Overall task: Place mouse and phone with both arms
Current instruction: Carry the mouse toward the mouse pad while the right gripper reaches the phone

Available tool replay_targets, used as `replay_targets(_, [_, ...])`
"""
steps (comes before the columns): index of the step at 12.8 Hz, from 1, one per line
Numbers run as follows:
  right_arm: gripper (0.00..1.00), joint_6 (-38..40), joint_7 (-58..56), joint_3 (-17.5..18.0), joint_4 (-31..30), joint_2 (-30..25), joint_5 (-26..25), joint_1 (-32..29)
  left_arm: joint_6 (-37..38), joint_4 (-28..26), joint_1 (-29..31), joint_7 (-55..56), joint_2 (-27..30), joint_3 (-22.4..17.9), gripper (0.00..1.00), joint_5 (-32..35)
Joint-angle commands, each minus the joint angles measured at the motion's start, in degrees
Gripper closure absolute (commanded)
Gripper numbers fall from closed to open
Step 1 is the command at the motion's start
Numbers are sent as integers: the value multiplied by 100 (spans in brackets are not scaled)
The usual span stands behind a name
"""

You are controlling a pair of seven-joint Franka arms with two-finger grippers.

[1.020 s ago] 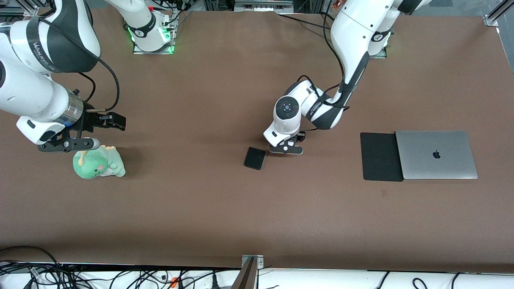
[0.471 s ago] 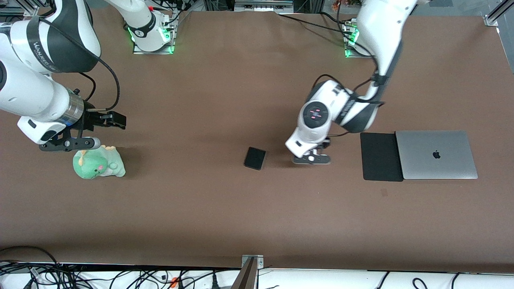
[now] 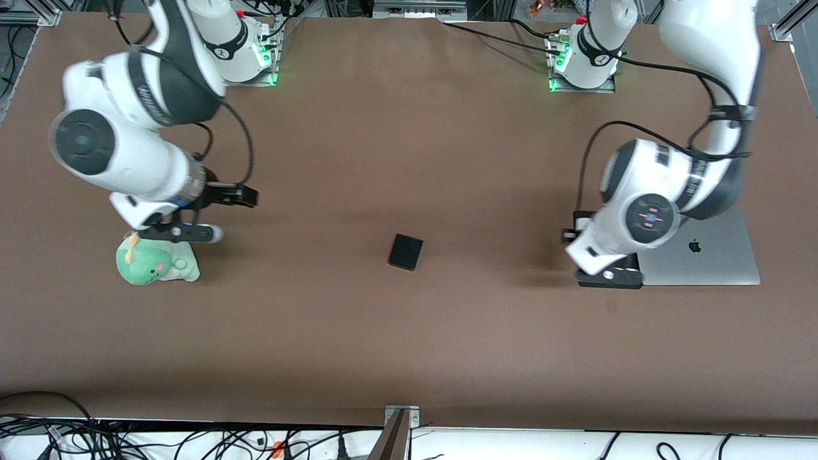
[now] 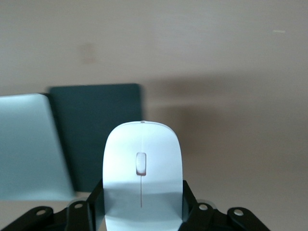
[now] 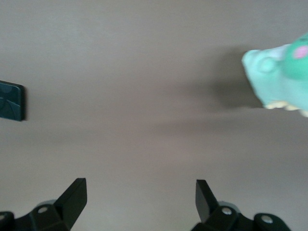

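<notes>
Left jaws (image 4: 142,211) carried mouse (image 4: 142,173) over mouse pad (image 4: 98,139).

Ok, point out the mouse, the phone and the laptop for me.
mouse (image 4: 142,168): left wrist view, on its top shell beside the scroll wheel.
phone (image 3: 406,252): front view, middle of its black face.
laptop (image 3: 716,262): front view, bare lid near the logo.

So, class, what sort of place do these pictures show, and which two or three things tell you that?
Most likely a robotics lab workbench. Two robot arms are bolted to the table, loose cables run along its edge, and staged test items sit on it: a laptop, a phone and a plush toy.
</notes>
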State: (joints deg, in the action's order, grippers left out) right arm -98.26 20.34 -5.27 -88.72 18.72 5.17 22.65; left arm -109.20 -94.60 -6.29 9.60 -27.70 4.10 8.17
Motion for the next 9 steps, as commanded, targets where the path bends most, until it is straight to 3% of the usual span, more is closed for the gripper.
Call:
replay_targets(1, [0, -657, 618, -35, 21, 490, 456, 370, -312, -138, 557, -791, -182, 100, 60, 202])
replay_targets(4, [0, -1702, 1628, -44, 74, 1027, 617, 1020, -880, -417, 874, -942, -446, 100, 60, 202])
replay_targets(7, [0, -2775, 2385, -44, 196, 1624, 538, 1538, -2146, -1234, 989, -987, -456, 100, 60, 202])
replay_targets(9, [0, -3180, 2921, -79, 407, 2090, 459, 1881, -2228, -1280, 1016, -978, -508, 109, 59, 194])
